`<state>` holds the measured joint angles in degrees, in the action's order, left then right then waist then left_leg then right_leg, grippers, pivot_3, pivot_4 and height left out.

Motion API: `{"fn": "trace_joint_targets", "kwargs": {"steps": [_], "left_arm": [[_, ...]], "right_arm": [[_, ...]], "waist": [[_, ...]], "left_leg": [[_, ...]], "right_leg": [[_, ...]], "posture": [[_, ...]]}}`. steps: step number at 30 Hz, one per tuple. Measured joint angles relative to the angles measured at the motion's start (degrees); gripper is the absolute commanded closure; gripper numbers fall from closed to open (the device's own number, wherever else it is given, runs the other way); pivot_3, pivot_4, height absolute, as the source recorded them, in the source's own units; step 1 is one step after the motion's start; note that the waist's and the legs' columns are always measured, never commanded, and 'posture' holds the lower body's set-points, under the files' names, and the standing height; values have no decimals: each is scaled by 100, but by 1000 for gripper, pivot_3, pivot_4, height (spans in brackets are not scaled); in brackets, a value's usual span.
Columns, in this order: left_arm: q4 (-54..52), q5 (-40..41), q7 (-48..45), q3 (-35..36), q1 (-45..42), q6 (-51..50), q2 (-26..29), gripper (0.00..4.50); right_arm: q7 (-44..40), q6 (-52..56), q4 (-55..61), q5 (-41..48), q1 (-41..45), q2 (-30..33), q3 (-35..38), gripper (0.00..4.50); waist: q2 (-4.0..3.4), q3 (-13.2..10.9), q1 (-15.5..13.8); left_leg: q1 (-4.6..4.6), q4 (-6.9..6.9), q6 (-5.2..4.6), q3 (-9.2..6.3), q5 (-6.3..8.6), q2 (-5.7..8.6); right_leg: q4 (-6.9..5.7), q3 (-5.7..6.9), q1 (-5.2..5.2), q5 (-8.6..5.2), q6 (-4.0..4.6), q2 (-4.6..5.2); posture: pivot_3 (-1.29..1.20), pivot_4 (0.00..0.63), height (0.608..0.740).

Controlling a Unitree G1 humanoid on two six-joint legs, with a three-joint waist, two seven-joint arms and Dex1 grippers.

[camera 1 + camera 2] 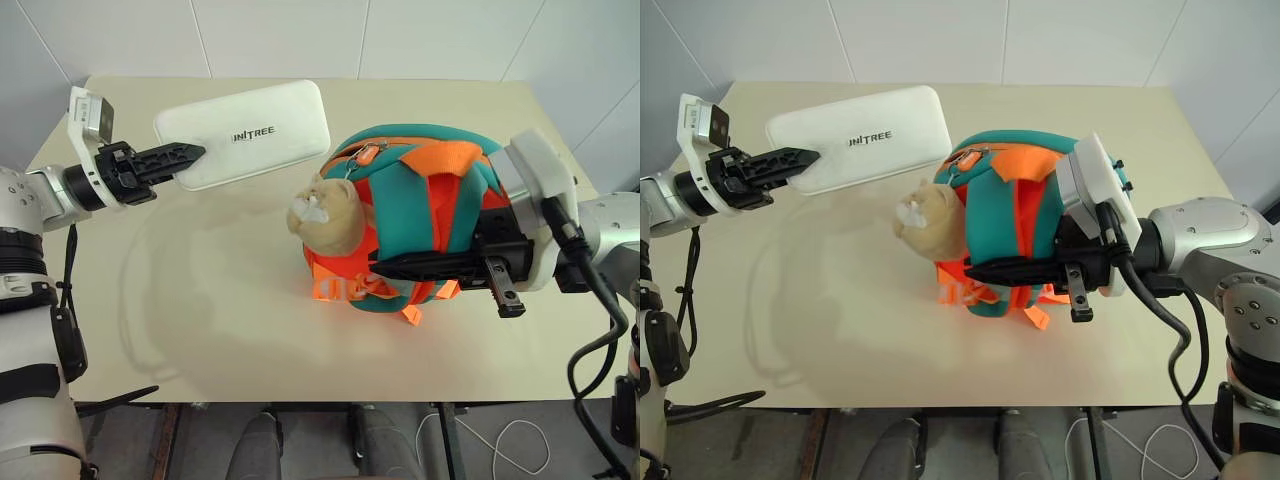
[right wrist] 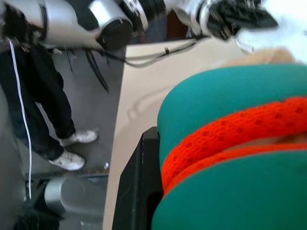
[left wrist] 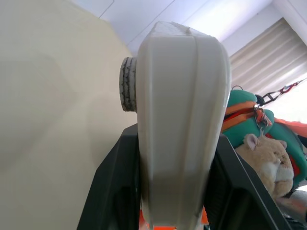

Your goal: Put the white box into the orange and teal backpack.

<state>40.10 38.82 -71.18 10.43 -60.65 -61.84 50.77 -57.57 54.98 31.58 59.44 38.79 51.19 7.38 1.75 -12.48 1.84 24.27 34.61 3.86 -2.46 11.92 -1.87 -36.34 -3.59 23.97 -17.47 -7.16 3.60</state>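
The flat white box with rounded corners and dark letters (image 1: 250, 135) is up in the air over the far left part of the pale worktop (image 1: 200, 300). The left tool (image 1: 185, 155) pinches one short end of it between its two black fingers. The small orange and teal backpack with a tan plush animal (image 1: 425, 215) sits on the right half of the worktop, near the middle. The right tool (image 1: 985, 268) is pressed together on the backpack's near side.
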Motion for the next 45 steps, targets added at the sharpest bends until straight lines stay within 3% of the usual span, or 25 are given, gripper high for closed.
{"fn": "trace_joint_targets", "kwargs": {"steps": [8,12,24,39,45], "left_arm": [[-818,266,-817,977,733,1285,20,3250],[-1207,279,-1245,1008,958,1581,274,3250],[-1328,-256,-1484,13,925,2302,439,3250],[-1248,-420,-1489,-1892,-283,3692,690,3250],[-1409,-984,-1488,-2453,-842,3873,293,3250]], "right_arm": [[-365,-397,-349,-505,-377,259,-18,4500],[-385,-469,-461,-556,-383,260,-18,4500],[-450,-527,-623,-671,-378,260,-36,4500],[-516,-645,-724,-800,-333,252,-233,4500],[-538,-725,-738,-881,-332,210,-249,4500]], "waist": [[1,-1,-4],[1,-1,-13],[2,-1,-23],[1,-1,-22],[2,-1,-24]], "left_leg": [[0,32,-1,0,1,-3],[-13,43,-3,-1,2,-2],[-10,49,-9,-3,0,-2],[-9,50,-11,-3,1,-2],[-8,53,-11,-4,2,-2]], "right_leg": [[-22,-1,-3,0,1,0],[-25,0,-21,1,0,0],[-24,0,-23,5,0,-1],[-24,0,-24,5,-1,-2],[-25,0,-24,5,-2,-5]], "posture": [[0,150,740],[0,150,740],[0,150,740],[0,150,740],[0,150,740]]}}
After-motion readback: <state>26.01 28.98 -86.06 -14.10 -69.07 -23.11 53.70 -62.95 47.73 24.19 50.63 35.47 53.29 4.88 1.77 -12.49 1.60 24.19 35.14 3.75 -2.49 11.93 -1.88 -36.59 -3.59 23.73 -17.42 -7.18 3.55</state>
